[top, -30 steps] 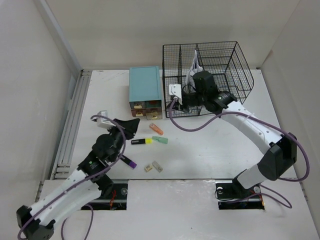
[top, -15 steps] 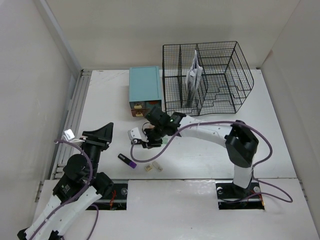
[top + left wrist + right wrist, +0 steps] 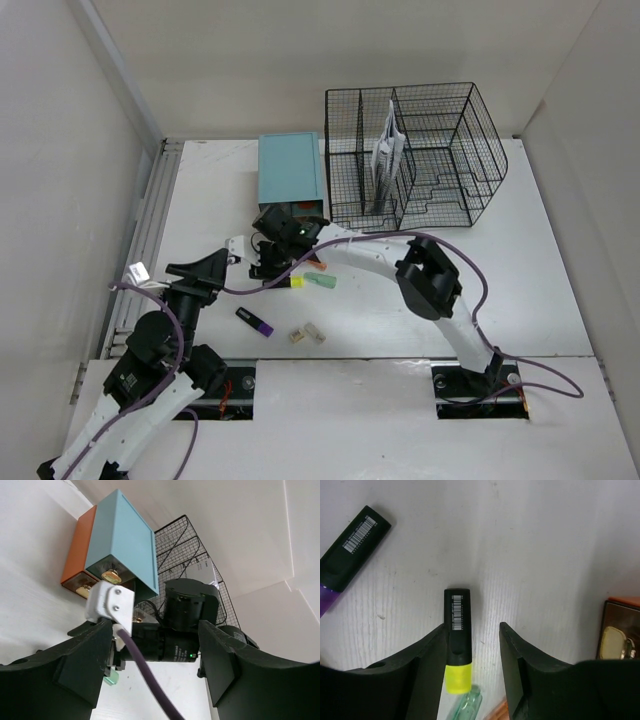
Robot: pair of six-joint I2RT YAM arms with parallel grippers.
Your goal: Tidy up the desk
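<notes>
On the white desk [image 3: 440, 280], a black highlighter with a yellow cap [image 3: 457, 640] lies flat. My right gripper [image 3: 472, 630] is low over it and open. The highlighter sits between the jaws, close against the left-hand finger [image 3: 427, 665]. From above, this gripper [image 3: 272, 270] is just in front of the teal drawer box [image 3: 292, 180]. My left gripper [image 3: 215, 262] hovers open at the left with nothing in it. Its wrist view looks between the jaws [image 3: 155, 635] at the right arm's wrist [image 3: 190, 625].
A purple-capped highlighter [image 3: 253, 320] lies near the front. A green piece [image 3: 320, 282] and an orange piece [image 3: 315, 265] lie right of the yellow one. Two small beige blocks [image 3: 306, 334] sit near the front edge. A black wire rack [image 3: 415, 155] holding papers stands at the back.
My right arm has swung from the wire rack down to the yellow highlighter and its jaws have opened. My left arm has pulled back to the left and opened.
</notes>
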